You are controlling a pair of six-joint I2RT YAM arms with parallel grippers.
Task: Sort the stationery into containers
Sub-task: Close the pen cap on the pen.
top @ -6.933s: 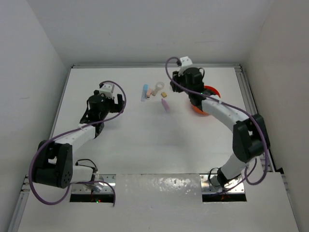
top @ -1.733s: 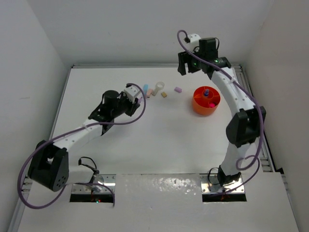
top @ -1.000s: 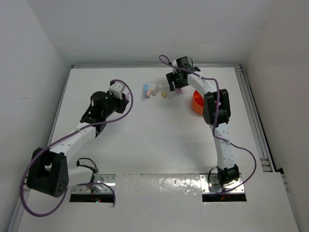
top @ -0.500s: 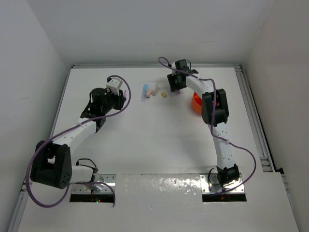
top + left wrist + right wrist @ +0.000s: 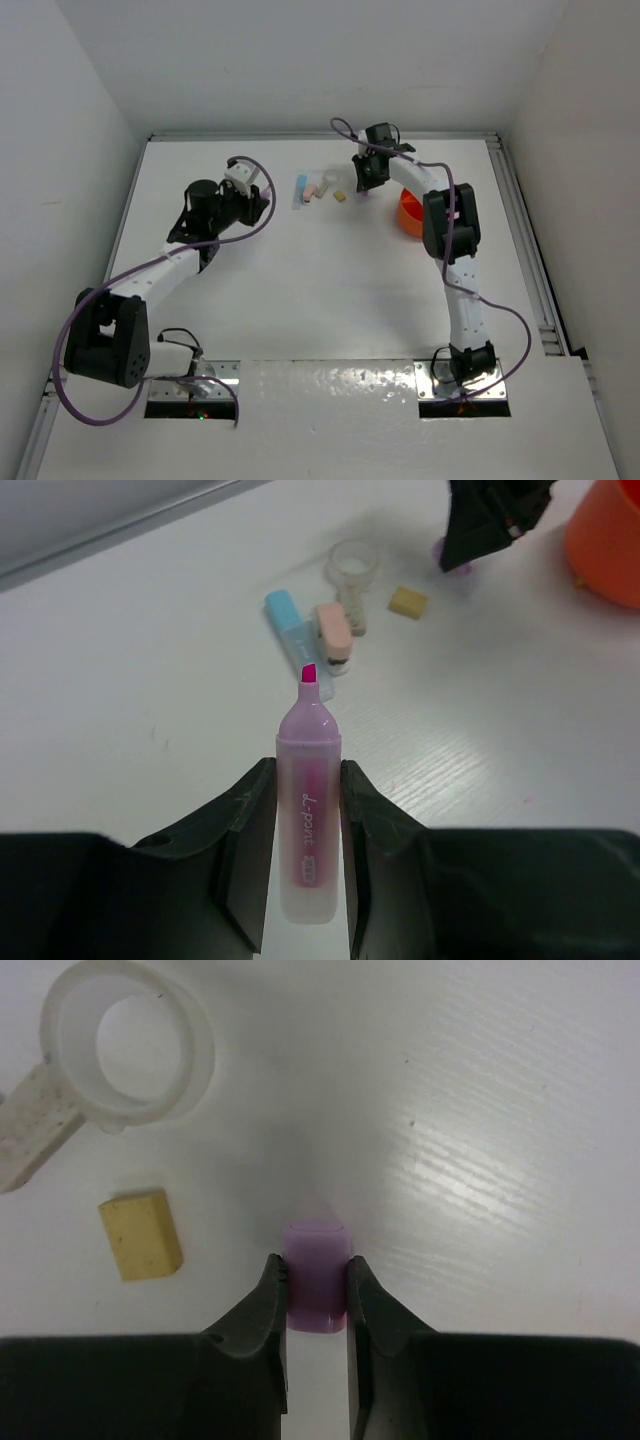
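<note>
My left gripper (image 5: 308, 772) is shut on a pink marker (image 5: 308, 820), which points its bare tip toward the pile. It hovers left of the stationery, and in the top view the left gripper (image 5: 250, 200) sits there too. My right gripper (image 5: 316, 1272) is shut on a small lilac piece (image 5: 316, 1285) that rests on the table. From above, the right gripper (image 5: 368, 180) is between the pile and the orange tub (image 5: 408, 214). A clear ring (image 5: 128, 1045) and a tan block (image 5: 141, 1233) lie just left of the lilac piece. A blue piece (image 5: 284, 615) and a pink piece (image 5: 333, 632) lie side by side.
The right arm stretches far across the table, its forearm passing over the orange tub (image 5: 605, 535). A whitish strip (image 5: 35, 1125) lies against the clear ring. White walls close in the table at the back and on both sides.
The right gripper has closed its jaws on the lilac piece. The left arm has drawn back slightly to the left, still holding the marker.
</note>
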